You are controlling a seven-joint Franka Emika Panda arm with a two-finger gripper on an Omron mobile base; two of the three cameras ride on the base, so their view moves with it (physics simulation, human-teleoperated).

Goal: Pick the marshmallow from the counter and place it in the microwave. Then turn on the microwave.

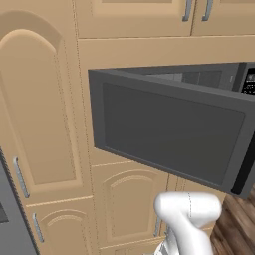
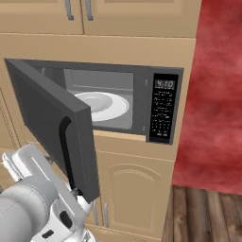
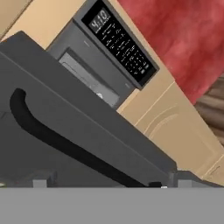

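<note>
Right before my hand camera stands the microwave [image 2: 118,106] door [image 3: 83,144], swung open, with its black handle [image 3: 57,140] close. My gripper [image 3: 109,183] is spread wide, pinching nothing. Inside the microwave sits a white plate [image 2: 101,105]; I cannot see the marshmallow.

Light tan wooden cabinetry [image 2: 142,52] fills the wall. In the left base view a tall arched panel door [image 1: 42,109] stands at 9 o'clock, with silver handles [image 1: 20,177] near its lower left edge. Upper cupboard doors [image 2: 137,16] run along 12 o'clock in the right base view, and a lower arched door [image 2: 134,196] sits at 6 o'clock. A mottled red wall [image 2: 217,94] rises at 3 o'clock, above dark brown plank flooring [image 2: 208,215] at 5 o'clock. The light is even and flat.
</note>
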